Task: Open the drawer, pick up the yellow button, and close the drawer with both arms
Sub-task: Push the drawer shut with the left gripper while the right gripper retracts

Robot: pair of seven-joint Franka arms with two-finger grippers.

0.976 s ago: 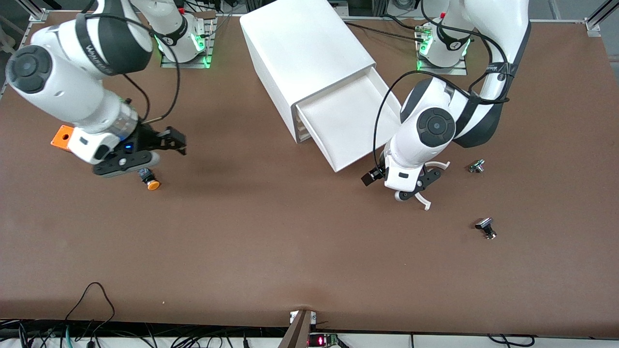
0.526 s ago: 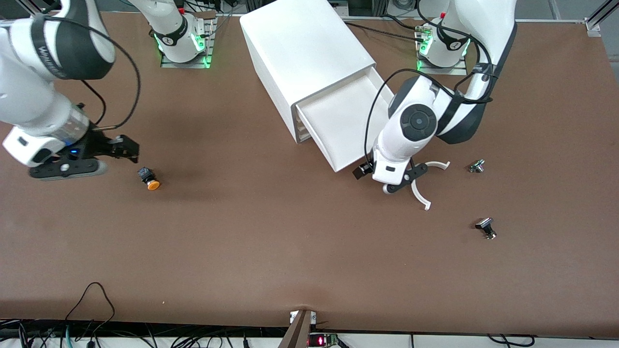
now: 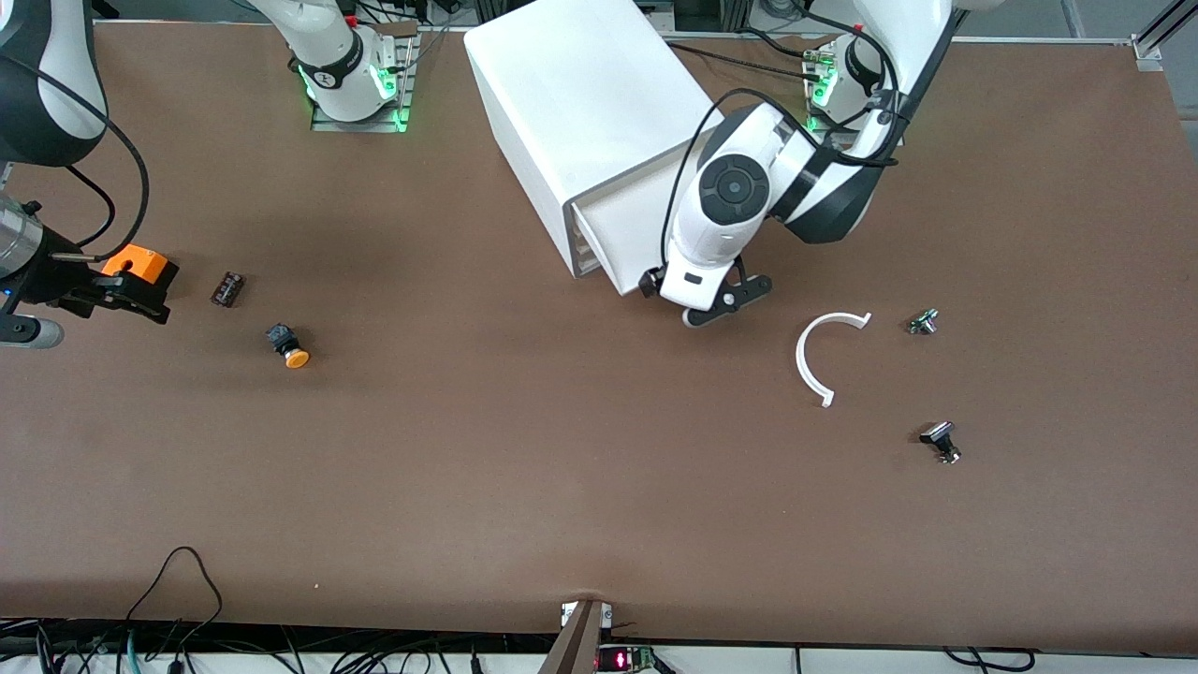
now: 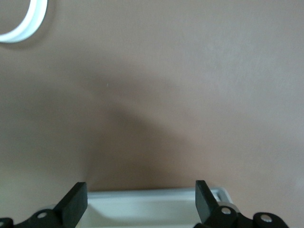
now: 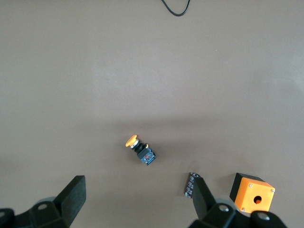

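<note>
The white cabinet [image 3: 580, 103] stands at the robots' side of the table, its top drawer [image 3: 613, 225] still pulled partway out. My left gripper [image 3: 725, 301] is at the drawer's front edge, open. In the left wrist view the drawer's white rim [image 4: 152, 199] lies between the gripper's [image 4: 141, 192] black fingers, which hold nothing. The button [image 3: 290, 348], orange cap on a black body, lies on its side on the table toward the right arm's end. My right gripper [image 5: 137, 190] hangs open and empty, high over the table, with the button [image 5: 141, 149] below it.
An orange box with a hole [image 3: 140, 267] and a small black ribbed block [image 3: 227, 288] lie near the button. A white C-shaped ring [image 3: 824, 356] and two small metal parts [image 3: 923, 322] [image 3: 941, 442] lie toward the left arm's end.
The left arm swung in to the drawer front, and the drawer now sticks out less. The right arm drew back toward its end of the table, uncovering the black block. The button stayed put.
</note>
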